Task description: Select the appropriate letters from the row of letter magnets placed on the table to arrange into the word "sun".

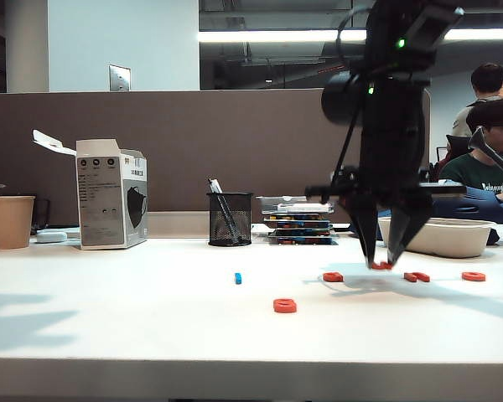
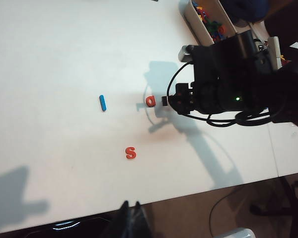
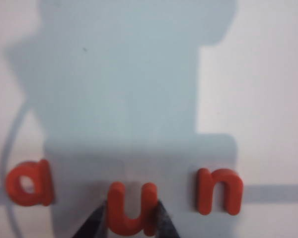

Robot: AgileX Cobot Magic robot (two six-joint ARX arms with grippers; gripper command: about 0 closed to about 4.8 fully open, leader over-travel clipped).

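Note:
On the white table (image 1: 151,318), my right gripper (image 3: 131,218) is shut on the orange-red "u" (image 3: 131,208), one dark finger (image 3: 97,222) on each side. The "a" (image 3: 30,183) and "n" (image 3: 219,191) lie on either side of it. In the exterior view the gripper (image 1: 384,261) points down at the row, with the "u" (image 1: 381,265) a touch higher than the "a" (image 1: 333,276) and "n" (image 1: 417,276); one more letter (image 1: 474,275) lies further right. The "s" (image 1: 284,306) (image 2: 130,152) lies alone nearer the front. My left gripper (image 2: 130,208) hangs shut beyond the table's front edge.
A tiny blue piece (image 1: 238,278) lies left of the row. Along the back stand a paper cup (image 1: 11,221), a white box (image 1: 111,204), a mesh pen holder (image 1: 230,219), stacked trays (image 1: 298,219) and a white tub (image 1: 443,236), before a grey-brown partition (image 1: 193,142).

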